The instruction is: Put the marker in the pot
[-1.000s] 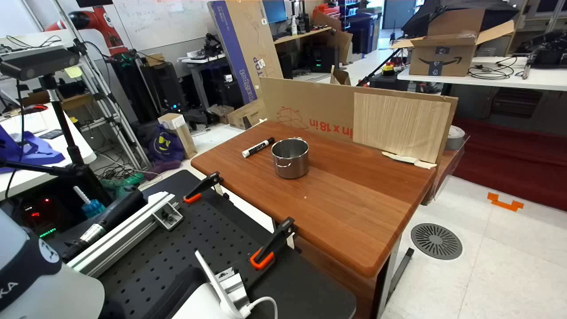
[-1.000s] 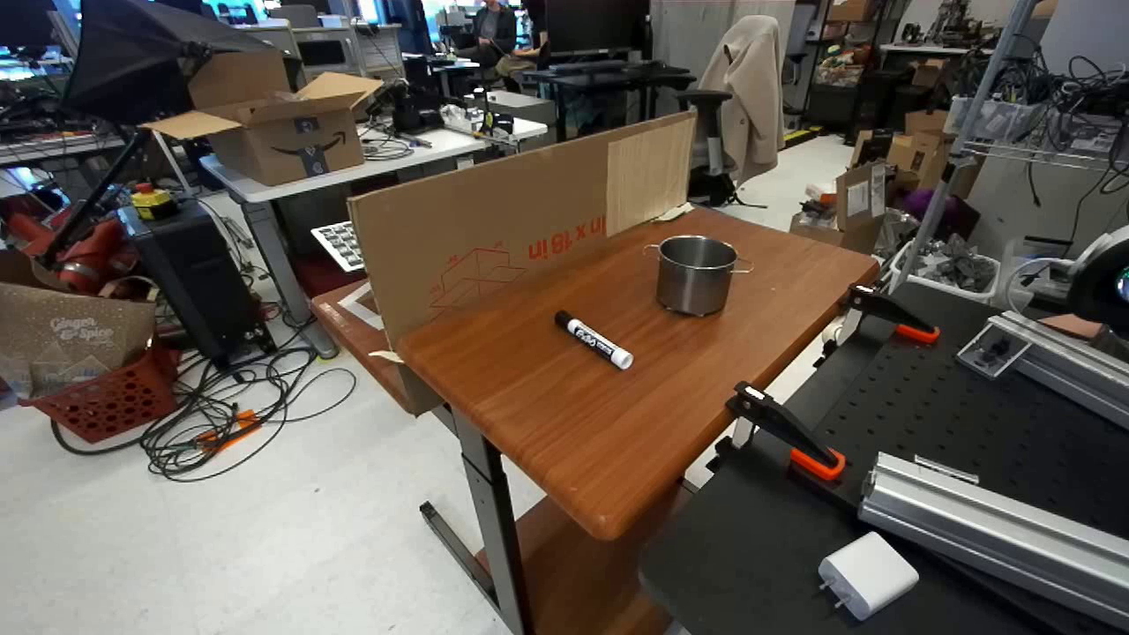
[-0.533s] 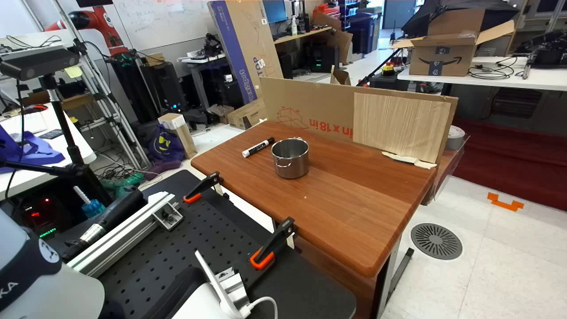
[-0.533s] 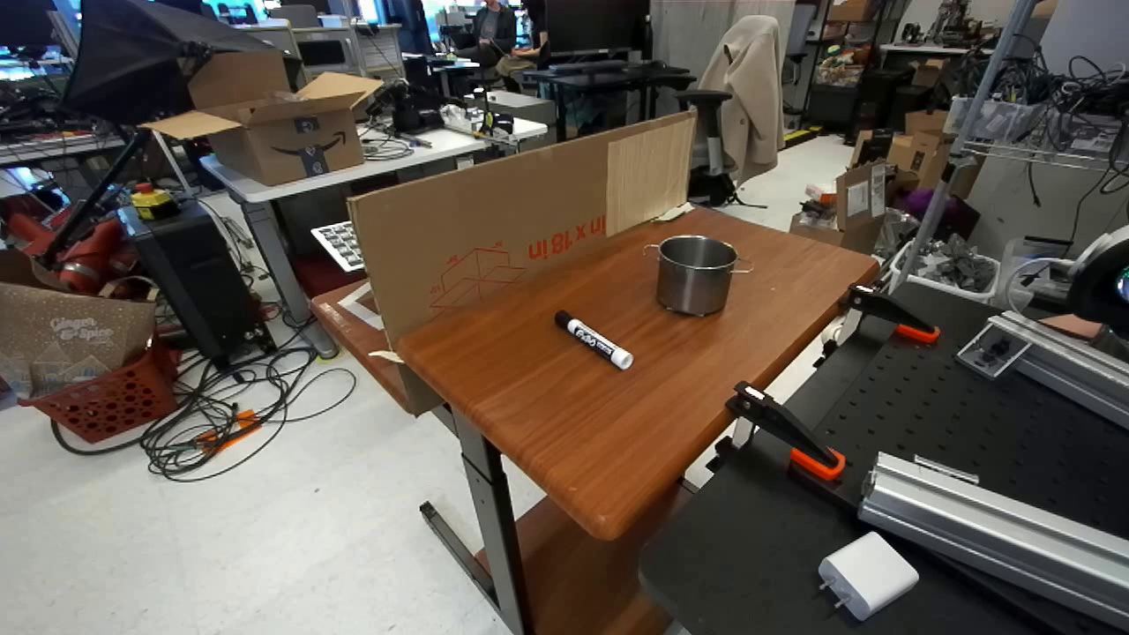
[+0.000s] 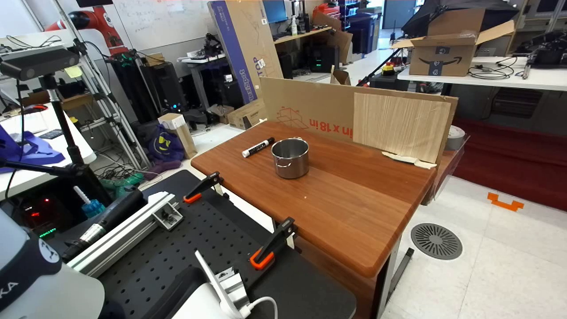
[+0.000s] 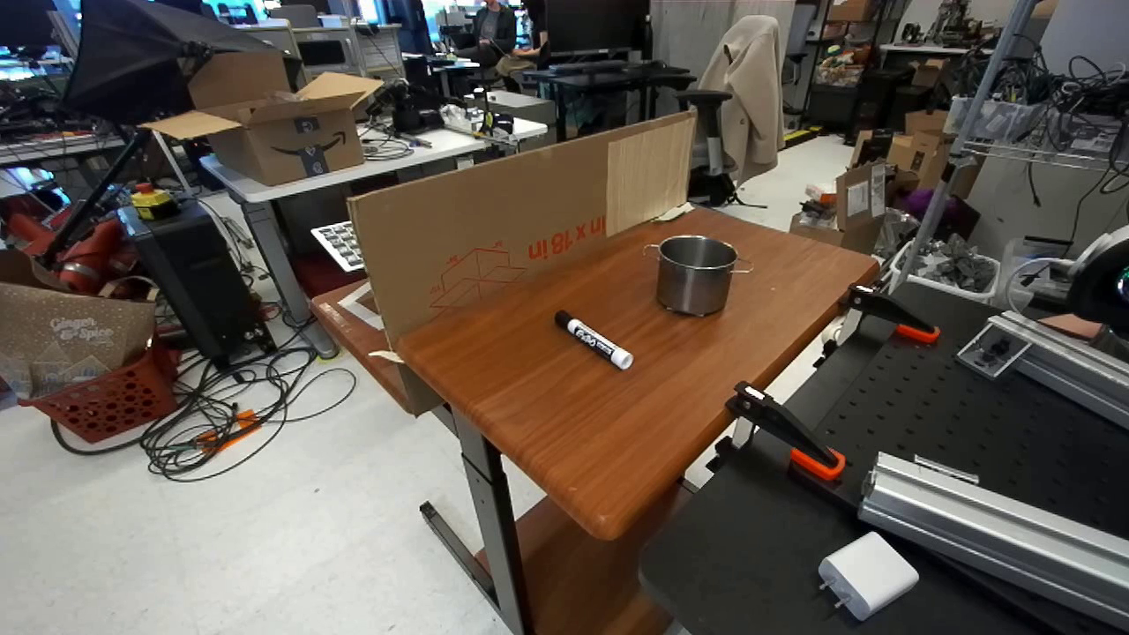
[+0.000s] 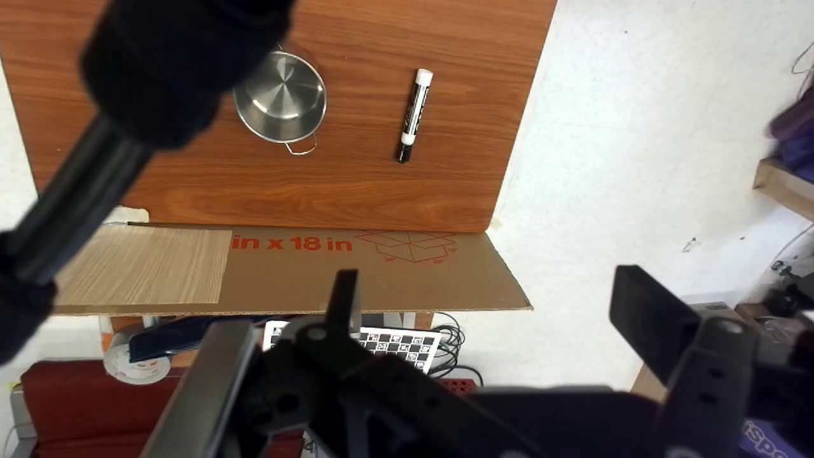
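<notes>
The marker, black and white with a white end, lies flat on the brown wooden table in both exterior views (image 5: pixel 258 147) (image 6: pixel 594 339). It also shows in the wrist view (image 7: pixel 415 111). The pot, silver metal with thin wire handles, stands upright beside the marker, apart from it, in both exterior views (image 5: pixel 292 169) (image 6: pixel 692 291). In the wrist view the pot (image 7: pixel 267 127) is seen from above; its visible inside looks empty, and a dark blurred part overlaps its edge. My gripper (image 7: pixel 488 272) is open with nothing between its fingers. The gripper is outside both exterior views.
A cardboard panel (image 5: pixel 310 99) stands along one long edge of the table (image 5: pixel 345 212). Two black-and-orange clamps (image 5: pixel 275 243) (image 5: pixel 203 188) sit along the opposite edge, at a black perforated board (image 5: pixel 195 239). A white plug (image 6: pixel 869 573) lies on the board.
</notes>
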